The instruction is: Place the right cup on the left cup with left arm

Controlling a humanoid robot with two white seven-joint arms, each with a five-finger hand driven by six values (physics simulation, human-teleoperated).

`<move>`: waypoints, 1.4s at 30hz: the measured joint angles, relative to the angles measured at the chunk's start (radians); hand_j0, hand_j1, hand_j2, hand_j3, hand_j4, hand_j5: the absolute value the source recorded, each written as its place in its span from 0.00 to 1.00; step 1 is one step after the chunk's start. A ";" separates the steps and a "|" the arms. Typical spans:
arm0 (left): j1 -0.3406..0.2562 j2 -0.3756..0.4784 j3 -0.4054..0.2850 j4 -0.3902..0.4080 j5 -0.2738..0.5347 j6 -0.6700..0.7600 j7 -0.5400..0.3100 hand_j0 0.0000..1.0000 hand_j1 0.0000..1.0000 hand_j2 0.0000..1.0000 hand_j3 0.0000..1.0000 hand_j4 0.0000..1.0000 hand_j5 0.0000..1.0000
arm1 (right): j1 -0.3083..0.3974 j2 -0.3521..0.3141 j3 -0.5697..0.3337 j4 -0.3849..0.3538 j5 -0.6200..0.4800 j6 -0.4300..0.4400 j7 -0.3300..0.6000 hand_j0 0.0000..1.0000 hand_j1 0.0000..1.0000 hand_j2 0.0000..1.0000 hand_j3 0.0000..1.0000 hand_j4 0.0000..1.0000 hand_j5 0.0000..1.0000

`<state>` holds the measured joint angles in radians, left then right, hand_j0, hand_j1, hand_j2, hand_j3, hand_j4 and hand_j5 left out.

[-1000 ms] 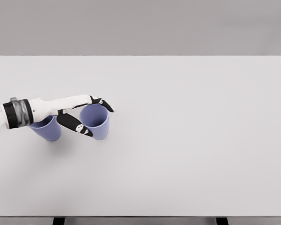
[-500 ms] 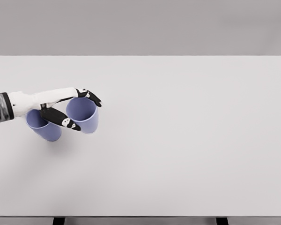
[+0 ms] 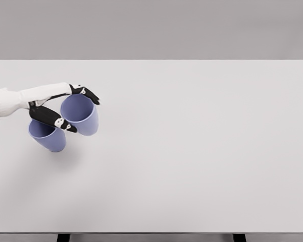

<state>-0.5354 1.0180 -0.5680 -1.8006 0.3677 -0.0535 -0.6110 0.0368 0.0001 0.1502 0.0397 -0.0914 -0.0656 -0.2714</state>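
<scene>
Lavender-blue plastic, smooth-walled and tapered, makes up both cups in play: the carried cup (image 3: 81, 115) is clasped in the left hand (image 3: 60, 108) of the white arm, and the second lavender-blue plastic cup (image 3: 48, 136) stands on the white tabletop (image 3: 192, 151)

Taking that standing cup as the landmark, the carried cup hangs just up and to the right of it, their walls overlapping from the head view, so I cannot tell whether they touch. The dark-tipped fingers (image 3: 88, 94) curl over the carried cup's far rim while the thumb presses its near wall, so the hand is closed around it. The carried cup looks lifted off the table and slightly tilted, its mouth open towards the camera. The right arm is not in view

Risks, as I judge them: the carried cup's base is not yet above the landmark's mouth, so lowering now would strike the landmark's rim or wall and knock it over or push it leftward towards the table edge. A pinch across a smooth tapering wall may let the cup slip or rotate. The thumb sits low, close above the landmark's rim, and could snag it during the descent. Releasing while tilted would leave the cup wedged crooked rather than nested
</scene>
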 measured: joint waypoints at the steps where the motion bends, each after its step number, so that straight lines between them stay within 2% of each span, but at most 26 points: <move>1: 0.000 0.006 0.002 0.000 0.009 0.000 0.000 0.70 0.70 0.70 0.70 0.70 0.70 | 0.000 0.000 0.000 0.000 0.000 0.000 0.000 1.00 1.00 1.00 1.00 1.00 1.00; 23: 0.000 0.119 0.028 0.000 0.153 0.001 0.000 0.70 0.70 0.70 0.70 0.70 0.70 | 0.000 0.000 0.000 0.000 0.000 0.000 0.000 1.00 1.00 1.00 1.00 1.00 1.00; 42: 0.002 0.191 0.047 0.000 0.193 0.013 0.000 0.70 0.70 0.70 0.70 0.70 0.70 | 0.000 0.000 0.000 0.000 0.000 0.000 0.000 1.00 1.00 1.00 1.00 1.00 1.00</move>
<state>-0.5338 1.2093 -0.5209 -1.8006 0.5607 -0.0400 -0.6110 0.0368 0.0001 0.1500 0.0397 -0.0916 -0.0654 -0.2714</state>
